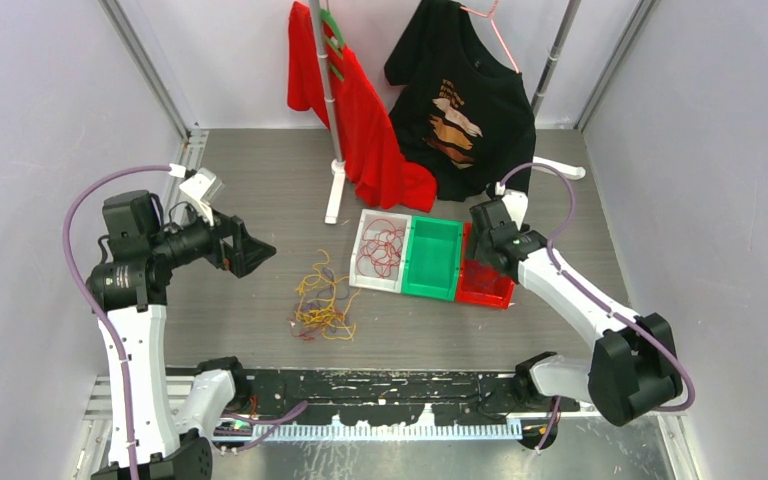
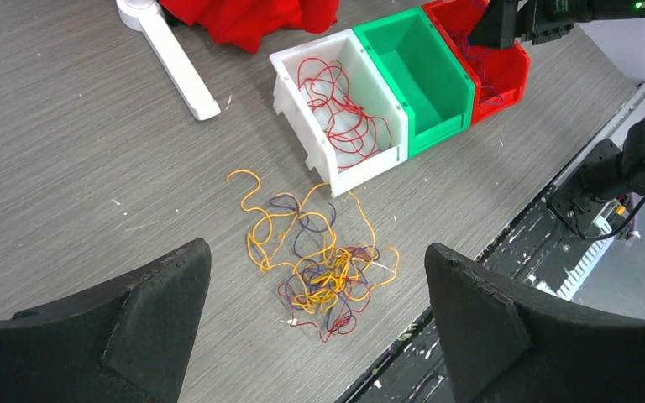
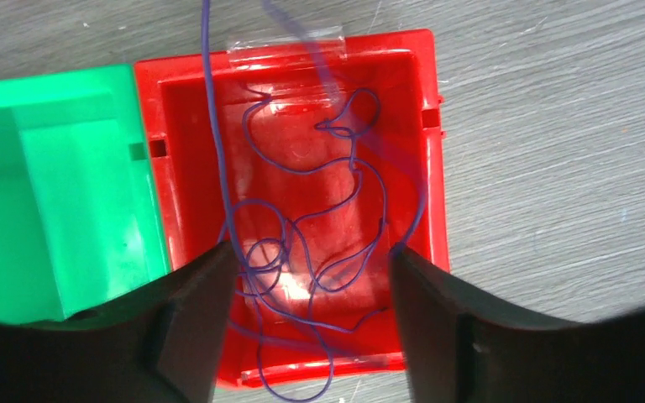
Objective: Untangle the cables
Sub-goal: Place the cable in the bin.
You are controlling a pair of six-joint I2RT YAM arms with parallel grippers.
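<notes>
We judge the cables light, limp, snag-prone; best pinch an outlying yellow loop. Our left gripper gapes empty; the right gripper stands parted above purple strands.

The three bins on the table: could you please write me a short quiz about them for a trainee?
1. True or false: the green bin has something lying in it.
2. What colour are the cables in the white bin? A purple, B red, C yellow.
3. Fill in: the right gripper hangs, jaws apart, over the ___ bin.

Key
1. False; the green bin is empty.
2. B.
3. Red; the red bin lies right below it, with purple strands inside.
</notes>
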